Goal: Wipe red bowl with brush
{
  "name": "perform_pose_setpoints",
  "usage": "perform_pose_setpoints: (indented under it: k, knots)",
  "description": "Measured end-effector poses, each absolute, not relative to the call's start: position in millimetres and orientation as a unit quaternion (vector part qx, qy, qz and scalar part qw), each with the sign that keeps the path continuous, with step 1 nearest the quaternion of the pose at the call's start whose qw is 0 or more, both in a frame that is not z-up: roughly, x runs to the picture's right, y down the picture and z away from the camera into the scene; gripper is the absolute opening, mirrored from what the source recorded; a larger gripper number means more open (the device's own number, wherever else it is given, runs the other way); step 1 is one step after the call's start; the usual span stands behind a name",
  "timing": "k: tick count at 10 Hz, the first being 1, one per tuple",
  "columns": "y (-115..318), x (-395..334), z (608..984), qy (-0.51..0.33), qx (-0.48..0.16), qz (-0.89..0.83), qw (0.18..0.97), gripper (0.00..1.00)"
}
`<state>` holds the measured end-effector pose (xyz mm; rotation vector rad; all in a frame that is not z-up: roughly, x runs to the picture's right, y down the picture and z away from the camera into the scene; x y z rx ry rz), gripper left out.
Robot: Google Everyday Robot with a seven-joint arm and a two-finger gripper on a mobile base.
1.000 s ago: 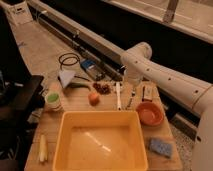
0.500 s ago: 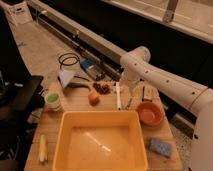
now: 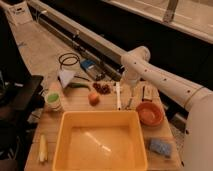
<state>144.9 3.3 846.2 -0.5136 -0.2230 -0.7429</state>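
Zero wiping done: brush lies on the surface, at ten o'clock from the bowl. End effector hovers just beside it at three o'clock, grip state impossible to tell. Pickup and wipe remain.

Your gripper hangs well above the table, behind the red bowl and right of the brush, with the yellow tub blocking the table's front.
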Motion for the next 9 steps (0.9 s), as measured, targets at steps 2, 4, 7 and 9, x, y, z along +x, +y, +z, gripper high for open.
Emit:
perform_pose_setpoints:
  k: [2,4,7,9]
  knots:
    - [2.2,139.5,870.6,-0.132,-0.249,-0.363,0.888,0.65]
    - [5.3,134.3,890.9,-0.167,-0.238,-0.36,0.886,0.65]
    - [14.6,122.2,914.7,-0.21,-0.236,-0.356,0.879,0.65]
    - [29.1,106.5,930.2,-0.239,-0.247,-0.362,0.867,0.65]
